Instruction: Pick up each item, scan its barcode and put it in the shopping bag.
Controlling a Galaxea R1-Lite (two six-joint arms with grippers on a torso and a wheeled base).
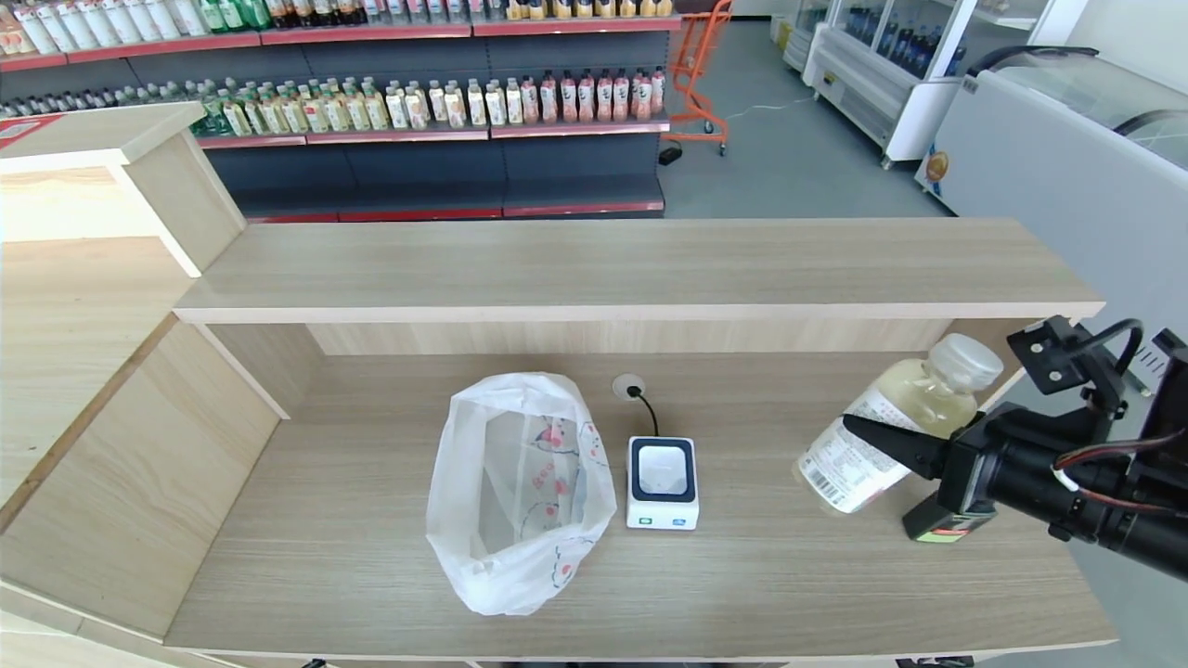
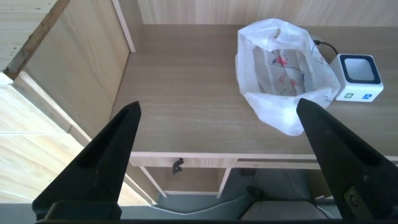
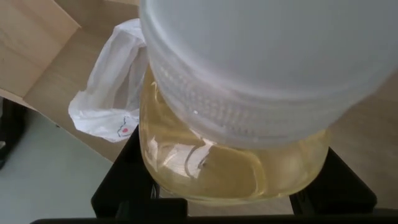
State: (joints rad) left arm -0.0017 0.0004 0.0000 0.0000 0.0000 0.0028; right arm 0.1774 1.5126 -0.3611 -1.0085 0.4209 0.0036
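Observation:
My right gripper (image 1: 905,455) is shut on a clear bottle (image 1: 891,422) of pale yellow drink with a white cap and a white label. It holds the bottle tilted above the right side of the counter, to the right of the scanner (image 1: 662,481). The bottle's cap and yellow body (image 3: 230,155) are close up in the right wrist view. The white scanner with its dark window lies mid-counter. Just left of it lies the open white shopping bag (image 1: 515,487). My left gripper (image 2: 217,155) stands open, off the counter's near left edge, with the bag (image 2: 280,71) and scanner (image 2: 359,78) beyond it.
A raised wooden ledge (image 1: 640,269) runs along the back of the counter (image 1: 789,575), and a side wall (image 1: 139,464) closes its left end. The scanner's cable goes into a hole (image 1: 629,386) behind it. Store shelves with bottles (image 1: 418,102) stand across the aisle.

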